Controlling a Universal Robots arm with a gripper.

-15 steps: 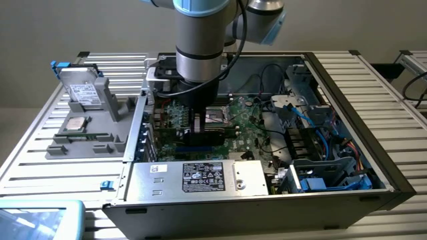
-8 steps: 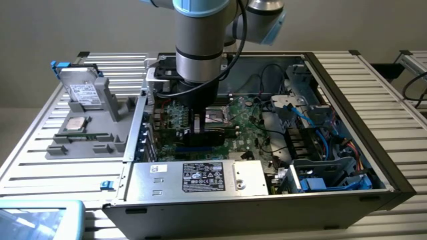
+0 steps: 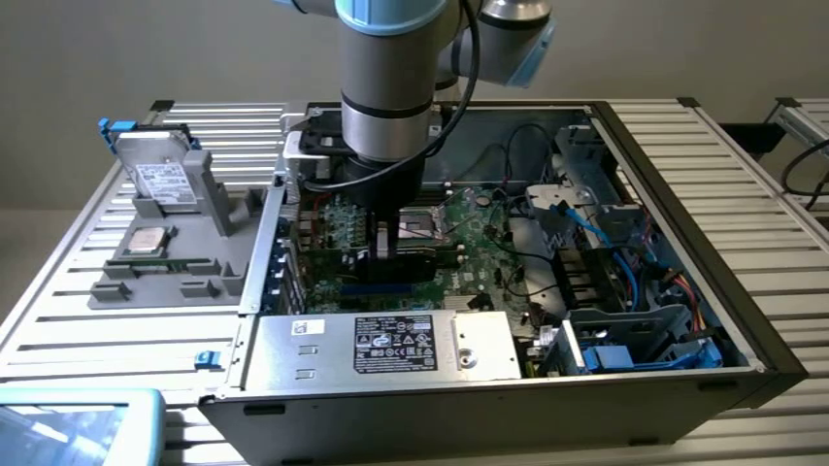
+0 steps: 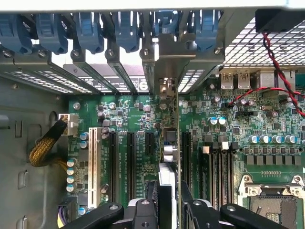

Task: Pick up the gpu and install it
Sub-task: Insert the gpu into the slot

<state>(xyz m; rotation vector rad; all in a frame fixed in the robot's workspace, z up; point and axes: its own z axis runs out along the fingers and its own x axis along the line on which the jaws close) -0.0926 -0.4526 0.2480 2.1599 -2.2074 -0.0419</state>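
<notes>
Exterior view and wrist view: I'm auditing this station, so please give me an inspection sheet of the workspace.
Surface: ribbed metal table, bearing an open grey computer case.
Job's things: thin green-and-black gpu card, on edge among the green motherboard's slots.
Clutter: silver hard drive with white label, on grey fixture.
Grippers: black gripper shut on the gpu card.
Cables: blue cables, red-and-black wire.
Surroundings: pale blue-rimmed object.

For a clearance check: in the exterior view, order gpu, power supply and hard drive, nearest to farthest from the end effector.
1. gpu, in the end effector.
2. power supply, case's camera-side edge.
3. hard drive, outside, exterior view's left.
</notes>
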